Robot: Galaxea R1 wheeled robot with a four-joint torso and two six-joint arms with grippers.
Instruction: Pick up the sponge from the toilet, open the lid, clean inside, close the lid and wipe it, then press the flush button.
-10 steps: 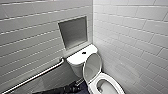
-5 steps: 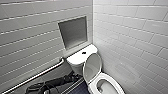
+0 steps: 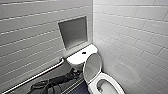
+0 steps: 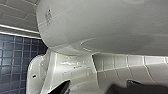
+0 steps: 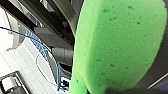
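The white toilet point(image 3: 110, 85) stands in the corner with its lid point(image 3: 92, 66) raised against the tank, greyish inner side facing out and the bowl open. The dark flush button point(image 3: 84, 52) sits in the middle of the tank top. My left arm comes in low from the left, and its gripper point(image 3: 75, 73) is beside the toilet, below the tank. Seen from the left wrist, the left gripper point(image 4: 100, 90) is open and empty, close under the toilet's white ceramic point(image 4: 105, 30). The bright green sponge point(image 5: 117, 45) looms close in the right wrist view, with my right gripper point(image 5: 140, 80) shut on it.
A metal grab bar point(image 3: 35, 76) runs along the tiled left wall. A recessed niche point(image 3: 73, 31) is set in the wall above the tank. The right wall point(image 3: 135, 40) stands close beside the bowl. Dark blue floor tiles point(image 3: 80, 90) lie by the toilet's base.
My left arm has reached further forward along the left wall toward the toilet's side below the tank. The lid and sponge have not changed.
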